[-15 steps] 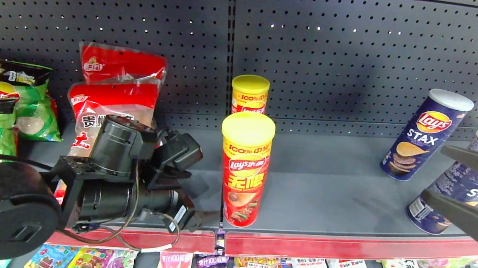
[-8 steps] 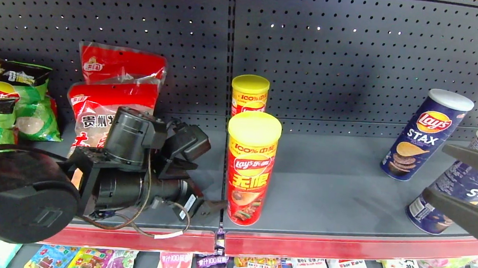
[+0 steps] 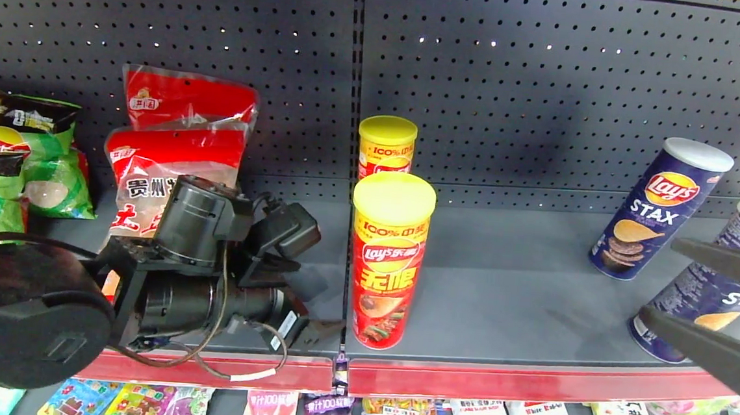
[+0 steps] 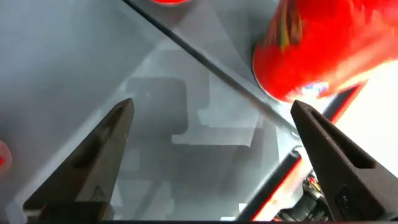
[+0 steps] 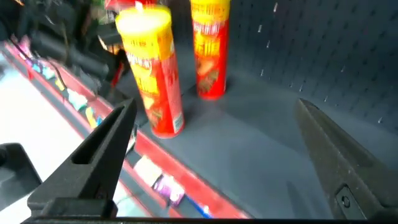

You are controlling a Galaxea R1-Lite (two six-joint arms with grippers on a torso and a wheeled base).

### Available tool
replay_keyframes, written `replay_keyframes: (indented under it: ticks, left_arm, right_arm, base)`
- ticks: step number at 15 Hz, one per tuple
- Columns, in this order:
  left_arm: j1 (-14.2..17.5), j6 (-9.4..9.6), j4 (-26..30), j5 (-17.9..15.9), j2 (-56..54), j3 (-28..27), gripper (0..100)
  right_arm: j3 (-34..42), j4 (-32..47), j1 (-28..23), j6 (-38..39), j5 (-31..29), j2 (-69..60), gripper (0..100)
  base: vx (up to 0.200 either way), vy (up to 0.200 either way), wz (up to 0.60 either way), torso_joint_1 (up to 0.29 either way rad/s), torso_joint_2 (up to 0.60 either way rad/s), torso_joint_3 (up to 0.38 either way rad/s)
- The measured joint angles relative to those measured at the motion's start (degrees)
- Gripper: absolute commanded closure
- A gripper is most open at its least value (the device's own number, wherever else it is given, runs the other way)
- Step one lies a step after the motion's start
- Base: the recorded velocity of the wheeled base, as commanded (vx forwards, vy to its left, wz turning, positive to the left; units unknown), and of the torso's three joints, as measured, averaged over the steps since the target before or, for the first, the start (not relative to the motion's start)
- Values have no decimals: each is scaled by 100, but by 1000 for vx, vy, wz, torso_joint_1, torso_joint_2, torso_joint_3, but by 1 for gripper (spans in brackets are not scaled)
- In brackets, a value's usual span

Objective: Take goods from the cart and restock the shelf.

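Grey sheet metal forms the shelf deck [image 3: 507, 295], backed by a dark perforated panel [image 3: 515, 81] and edged in front by a red lip [image 3: 527, 381]. The left gripper [image 4: 208, 137] hangs low over the deck by that lip, its jaws spread wide with only bare metal between them. The front red chip canister [image 3: 388, 267] stands upright just beside those jaws, outside the gap and close to the lip. The rear red chip canister [image 3: 386, 147] stands straight behind it against the panel. The right gripper [image 3: 658, 276] is also spread wide and holds nothing. Open deck stretches from its jaws across to both red canisters. The front blue chip canister [image 3: 690, 288] shows past its fingers, and the rear blue chip canister [image 3: 653, 214] stands farther back; both are upright. On the far side of the left jaws from the red canisters, two red snack bags [image 3: 178, 155] lean on the panel, with two green chip bags [image 3: 23, 138] beyond them. That makes two red canisters with yellow lids and two blue with white lids. Small packets [image 3: 394, 414] line the lower shelf under the lip.
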Motion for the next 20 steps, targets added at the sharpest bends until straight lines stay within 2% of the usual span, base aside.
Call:
replay_keyframes:
  ticks: [5,11,17,20]
  left_arm:
    - [132,-30,1,77,-670,906,0]
    - [157,-118,154,299,-2078,1744,0]
    - [188,-451,1360,552,-3735,2147,0]
    - [228,-518,1855,572,-4331,2166,0]
  right_arm:
    - [-356,405,127,-24,22,987,0]
    - [-681,428,680,-48,-11,2586,0]
    - [-986,419,811,-48,-60,3327,0]
    - [-1180,413,805,-46,-200,3636,0]
  base:
    - [0,0,0,0,0,0]
    - [0,0,0,0,0,0]
    - [0,0,0,0,0,0]
    - [0,0,0,0,0,0]
